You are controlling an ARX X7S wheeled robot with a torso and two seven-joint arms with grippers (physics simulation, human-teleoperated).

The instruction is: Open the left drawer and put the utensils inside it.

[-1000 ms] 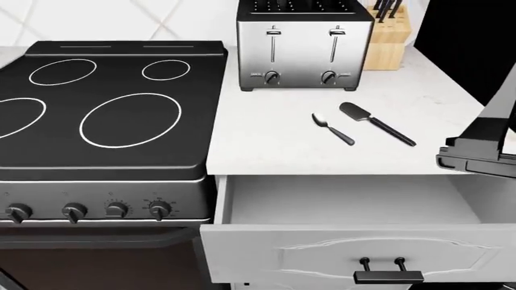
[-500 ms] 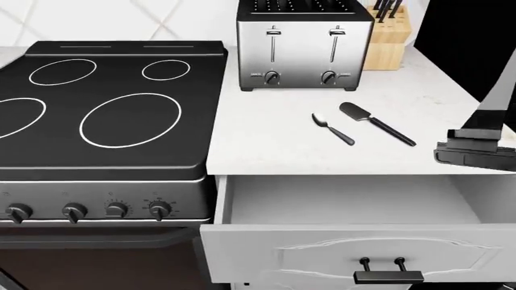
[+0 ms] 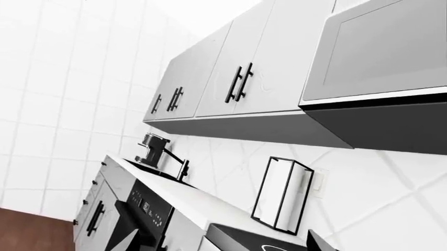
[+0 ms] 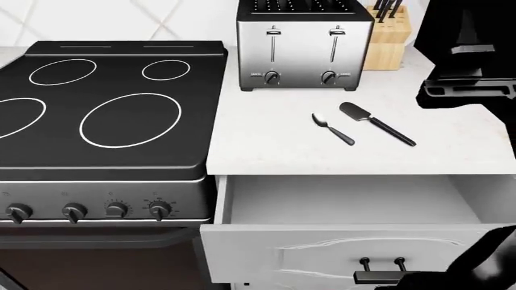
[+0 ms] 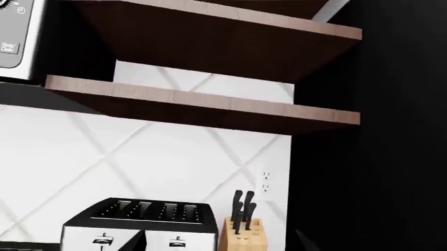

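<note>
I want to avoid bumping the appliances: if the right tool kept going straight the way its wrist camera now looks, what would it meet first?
Probably the tiled backsplash wall above the toaster and knife block, below the lower wooden shelf. Nothing nearer shows, though depth is unclear.

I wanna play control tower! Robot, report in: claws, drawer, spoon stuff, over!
Right claw raised over the counter, grip state unclear; left claw out of view. Drawer open, empty. Spoon and spatula on the counter, untouched. Nothing blocking them.

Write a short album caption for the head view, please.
Drawer pulled open and empty; spoon and spatula lie on the counter before the toaster.
</note>
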